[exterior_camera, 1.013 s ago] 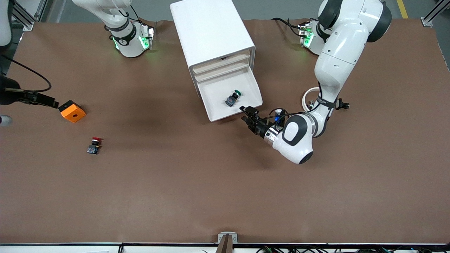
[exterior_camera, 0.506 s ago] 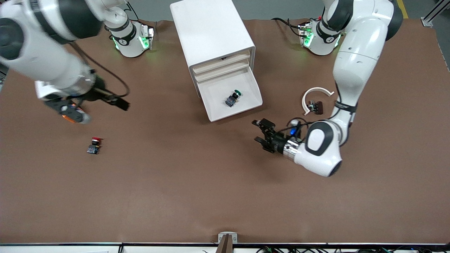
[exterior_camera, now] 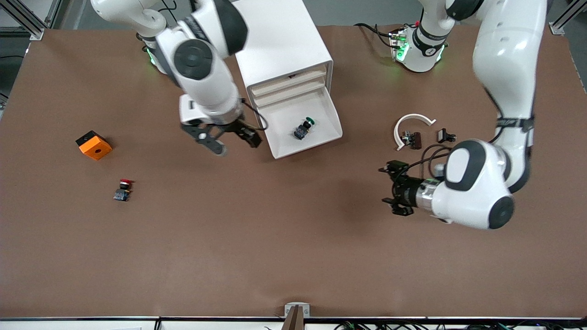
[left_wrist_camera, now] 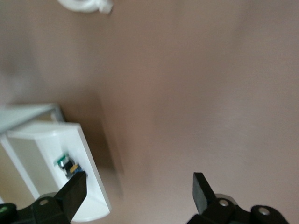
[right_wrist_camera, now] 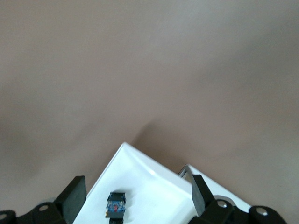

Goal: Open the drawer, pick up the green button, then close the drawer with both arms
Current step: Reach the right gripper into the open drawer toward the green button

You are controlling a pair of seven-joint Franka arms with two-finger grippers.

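So from where I'm sitting the drawer (exterior_camera: 300, 126) is pulled out of the white cabinet (exterior_camera: 275, 43) and the button (exterior_camera: 304, 128) with the green cap is lying in it, nothing touching it. My right gripper (exterior_camera: 219, 137) is up over the table just beside the open drawer, on the right arm's end of it, fingers spread with nothing between them; its wrist cam looks down on the drawer's corner and the button (right_wrist_camera: 116, 205). The left gripper (exterior_camera: 395, 188) hangs over bare table toward the left arm's end, well apart from the drawer, fingers also spread wide and empty, and its wrist cam catches the button (left_wrist_camera: 67, 165) in the drawer from a distance. Other stuff on the table: a red-capped button (exterior_camera: 123, 189), an orange block (exterior_camera: 94, 145) and a white curved piece (exterior_camera: 410, 126) with small dark parts beside it
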